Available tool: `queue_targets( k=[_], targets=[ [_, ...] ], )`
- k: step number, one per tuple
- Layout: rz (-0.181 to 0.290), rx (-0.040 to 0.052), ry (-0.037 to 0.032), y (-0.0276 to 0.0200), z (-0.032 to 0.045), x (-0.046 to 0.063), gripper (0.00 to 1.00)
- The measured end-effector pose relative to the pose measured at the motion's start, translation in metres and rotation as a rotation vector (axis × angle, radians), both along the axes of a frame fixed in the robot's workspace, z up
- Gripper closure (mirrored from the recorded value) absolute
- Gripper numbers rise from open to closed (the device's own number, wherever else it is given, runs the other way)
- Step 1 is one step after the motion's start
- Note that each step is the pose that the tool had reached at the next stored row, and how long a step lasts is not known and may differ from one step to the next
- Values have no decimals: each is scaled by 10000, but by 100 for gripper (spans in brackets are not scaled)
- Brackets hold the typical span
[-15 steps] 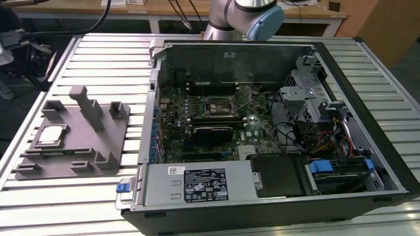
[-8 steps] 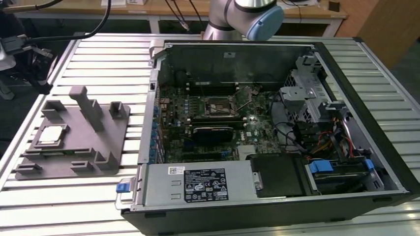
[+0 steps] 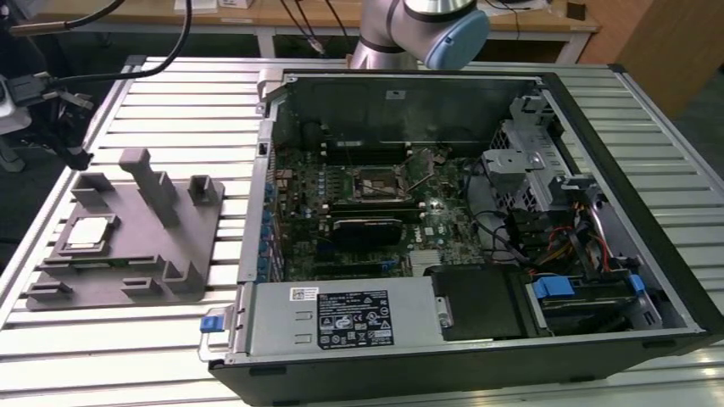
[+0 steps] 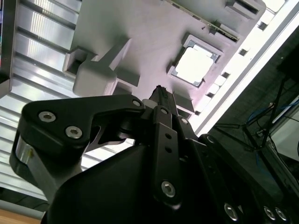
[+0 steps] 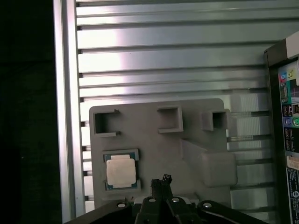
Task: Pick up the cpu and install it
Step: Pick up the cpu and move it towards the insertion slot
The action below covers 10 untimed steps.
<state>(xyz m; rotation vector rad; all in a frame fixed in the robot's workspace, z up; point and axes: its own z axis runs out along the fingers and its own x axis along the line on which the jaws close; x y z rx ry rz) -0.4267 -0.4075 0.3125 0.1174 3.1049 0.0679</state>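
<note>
My gripper (image 5: 161, 179) hangs pinched shut and empty near the cpu (image 5: 120, 170) in its fixture tray (image 5: 154, 149). Chip's probably light, stiff, fragile, so I'd grab opposite edges.

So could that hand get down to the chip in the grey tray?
Probably yes. The cpu lies face up in its pocket of the fixture tray, with nothing over it, and the hand hangs above the tray beside it. The hand is shut, so it would have to open first.

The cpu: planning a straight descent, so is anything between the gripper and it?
Nothing visible. In the first wrist view the cpu lies uncovered in the grey tray's recess; the gripper hangs above the tray.
</note>
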Motion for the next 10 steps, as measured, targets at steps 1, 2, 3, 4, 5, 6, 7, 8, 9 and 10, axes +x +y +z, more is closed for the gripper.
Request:
queue_targets(
  k=[1,2,3,4,5,6,7,8,9,10],
  targets=[
    [0,1,-1,-9,-15,-6,89],
    [0,1,-1,-18,-29,-12,89],
    [0,0,0,-27,-41,-19,89],
    [0,1,-1,-35,-55,-26,89],
    [0,1,-1,-44,-68,-33,89],
    [0,1,-1,-53,-81,-40,89],
    [-2,1,-1,-60,-96,-49,89],
    [-2,1,-1,-66,-110,-58,89],
    [-2,1,-1,-72,-125,-67,89],
    [-1,1,-2,-77,-140,-76,89]
  ],
)
